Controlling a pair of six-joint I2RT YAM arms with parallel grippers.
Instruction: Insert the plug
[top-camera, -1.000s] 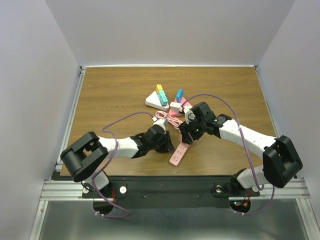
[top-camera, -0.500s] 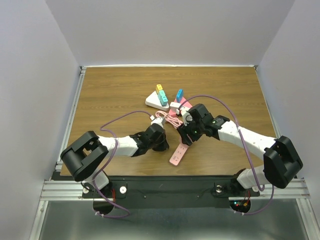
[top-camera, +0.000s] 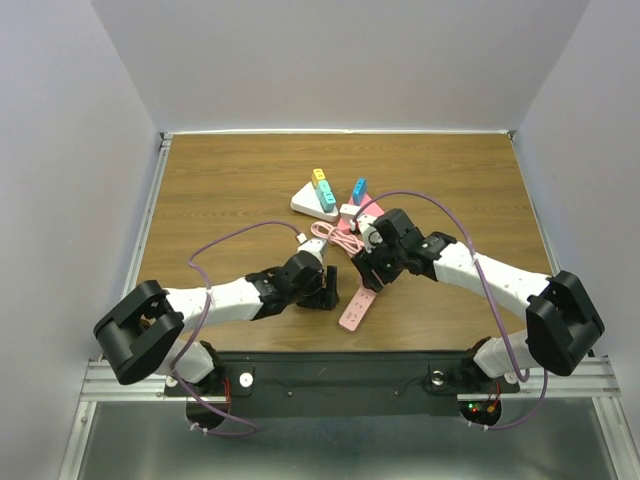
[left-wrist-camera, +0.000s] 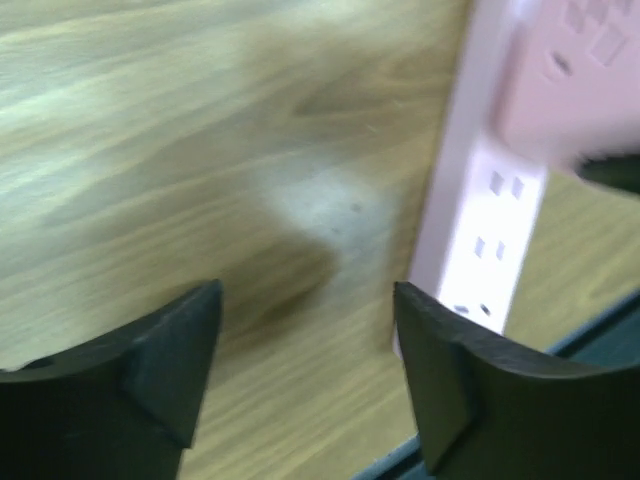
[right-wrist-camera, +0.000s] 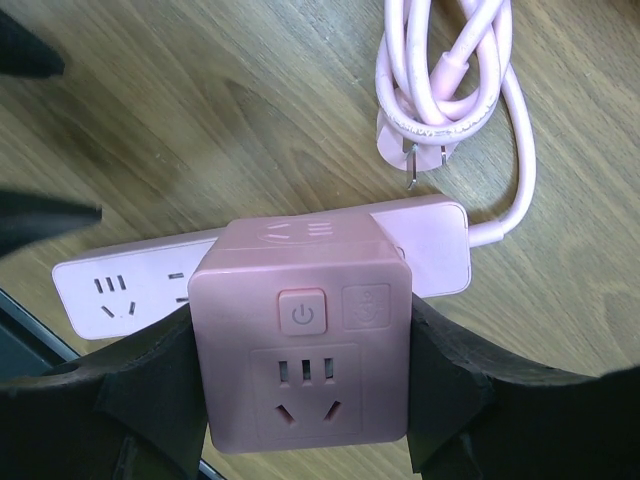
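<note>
left arm (top-camera: 225, 297) stretched low, its jaws spread wide; right arm (top-camera: 490, 275) angled in, its jaws clamped around a pink plug cube (right-wrist-camera: 305, 340).

Smooth pink plastic adapter (right-wrist-camera: 305, 340) and strip (right-wrist-camera: 110, 285); matt wood-grain table (right-wrist-camera: 200, 100).

In the left wrist view the pink power strip (left-wrist-camera: 480, 215) is blurring and running off the top edge, its far end unseen. From the right wrist, the pink adapter (right-wrist-camera: 305, 335) is covering the strip's middle sockets, and the coiled cord (right-wrist-camera: 447, 105) is running past the top edge.
</note>
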